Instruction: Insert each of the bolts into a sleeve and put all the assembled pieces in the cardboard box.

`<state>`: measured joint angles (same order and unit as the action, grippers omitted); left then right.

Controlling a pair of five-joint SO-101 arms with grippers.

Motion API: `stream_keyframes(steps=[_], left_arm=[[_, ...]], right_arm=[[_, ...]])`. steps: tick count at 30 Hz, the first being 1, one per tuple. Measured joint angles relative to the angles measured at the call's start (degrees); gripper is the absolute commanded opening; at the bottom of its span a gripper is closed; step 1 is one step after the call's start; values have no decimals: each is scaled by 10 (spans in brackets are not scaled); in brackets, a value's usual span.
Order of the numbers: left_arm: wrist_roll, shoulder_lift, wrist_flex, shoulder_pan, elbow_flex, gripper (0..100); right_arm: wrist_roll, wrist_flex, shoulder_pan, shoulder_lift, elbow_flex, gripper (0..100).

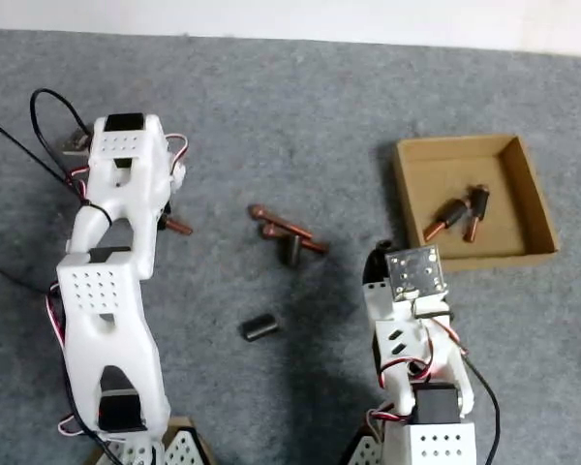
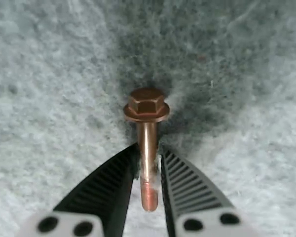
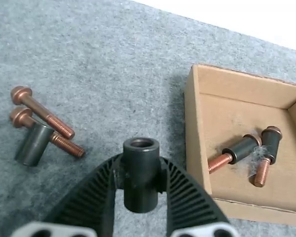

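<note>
Plainly, each claw holds a part. The left claw [image 2: 148, 153] has its ribbed jaws drawn nearly shut on the shank of a copper bolt [image 2: 147, 133]. The bolt lies across the claw, with its flanged hex head out on one side of the jaws and its threaded end out on the other, toward the table's middle. The right claw [image 3: 141, 164] is likewise clamped, on a dark sleeve [image 3: 140, 180] gripped about its middle. One bore mouth is open and turned toward that wrist's camera, though how far the sleeve tilts I cannot say for sure. In the high view the held bolt juts from the left arm toward the table's middle, while the right claw sits just beside the near corner of the cardboard box [image 1: 408, 184]. The sleeve thus lies well apart from the bolt, off to the robot's right. Between them lie two loose bolts [image 1: 283, 229], with a standing sleeve [image 1: 292, 250] touching them and a toppled sleeve [image 1: 259, 327] nearer the arms' bases. Two assembled pieces [image 1: 448, 215] are already in the box. Everything turns, I judge, on axis and end: the thread must enter the bore, and it points outward from the left claw, free, so both lining up and approach side need care.
</note>
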<state>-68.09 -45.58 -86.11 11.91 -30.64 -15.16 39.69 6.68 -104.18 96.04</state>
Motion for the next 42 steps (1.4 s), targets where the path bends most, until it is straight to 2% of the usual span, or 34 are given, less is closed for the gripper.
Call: stream_keyframes(steps=[14, 26, 33, 42], left_arm=[[55, 0, 0, 0, 0, 5], [59, 0, 0, 0, 0, 7], [65, 0, -3, 0, 0, 194], [91, 2, -10, 5, 0, 195]], right_arm=[[0, 0, 0, 0, 0, 5], [0, 0, 0, 0, 0, 5], [0, 0, 0, 0, 0, 5], [0, 0, 0, 0, 0, 5]])
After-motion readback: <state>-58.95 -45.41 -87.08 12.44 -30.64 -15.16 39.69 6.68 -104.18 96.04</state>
